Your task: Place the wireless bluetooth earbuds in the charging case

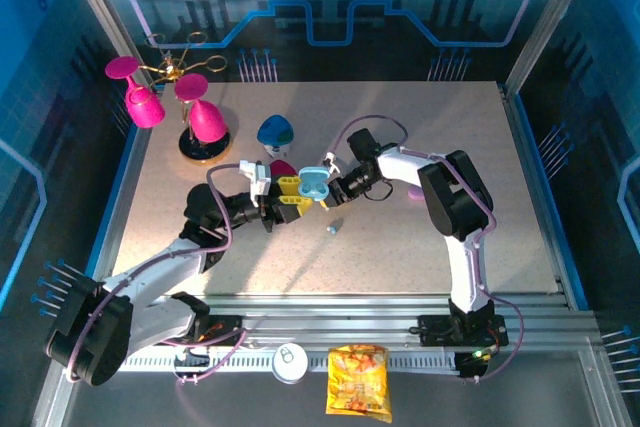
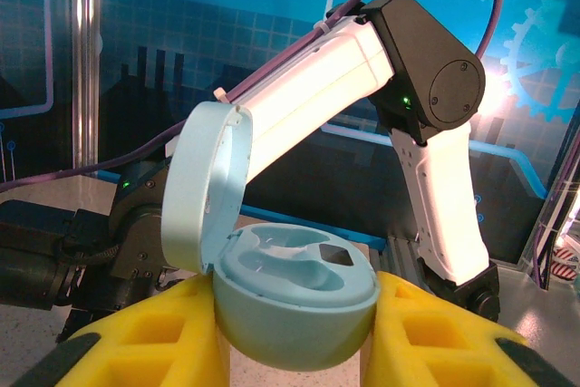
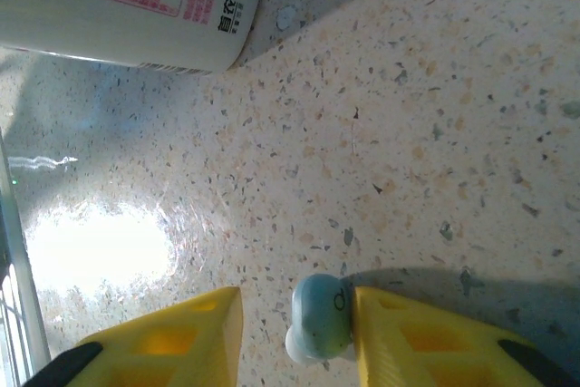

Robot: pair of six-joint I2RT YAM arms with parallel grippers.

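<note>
1. A pale blue earbud point(image 3: 319, 319) rests against one pad of the right fingers point(image 3: 426, 342), its long axis along them. The fingers stand partly open, with a gap to the other pad, so nothing is clamped.
2. The charging case point(image 1: 313, 185), lid raised, is pinched tight in the left fingers point(image 2: 435, 333). In the overhead view it is just beside the right fingers, at their 9 o'clock.
3. A second earbud point(image 1: 333, 228) lies on the speckled counter point(image 1: 420, 247) at the case's 5 o'clock. A white container point(image 3: 136, 6) stands nearby.

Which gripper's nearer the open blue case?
Left. The left gripper is shut on the blue case, jaws either side. The right gripper is far below it, a pale earbud against one jaw.
</note>
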